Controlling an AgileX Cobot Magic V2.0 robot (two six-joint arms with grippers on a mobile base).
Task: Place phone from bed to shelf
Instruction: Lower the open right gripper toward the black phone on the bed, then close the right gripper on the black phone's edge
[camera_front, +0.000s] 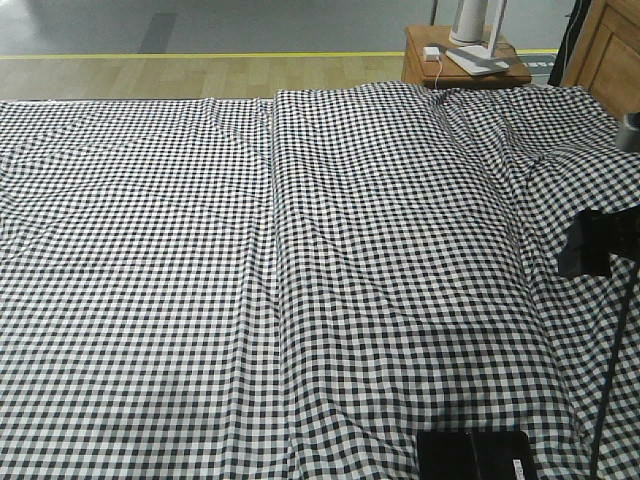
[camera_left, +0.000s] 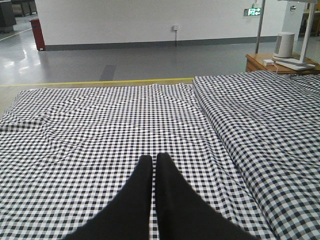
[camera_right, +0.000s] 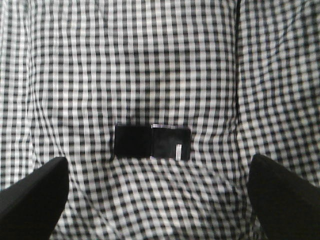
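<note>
The phone (camera_right: 151, 142) is a flat black slab with a seam across its middle and a small white sticker, lying flat on the bed's checked cover (camera_right: 150, 60). In the front view the phone (camera_front: 475, 455) sits at the bottom edge, right of centre, on the bed (camera_front: 250, 250). My right gripper (camera_right: 157, 165) hovers above it, open wide, its black fingers (camera_right: 35, 197) spread far to either side and touching nothing. My left gripper (camera_left: 154, 157) is shut with nothing in it, held over the bed's left half (camera_left: 100, 125). The shelf is out of view.
A small brown nightstand (camera_front: 465, 60) with a white lamp base (camera_front: 475, 30) stands beyond the bed's far right corner, next to a wooden cabinet panel (camera_front: 612, 50). My right arm's dark body (camera_front: 598, 243) hangs over the bed's right side. A raised fold (camera_front: 275, 250) runs down the cover.
</note>
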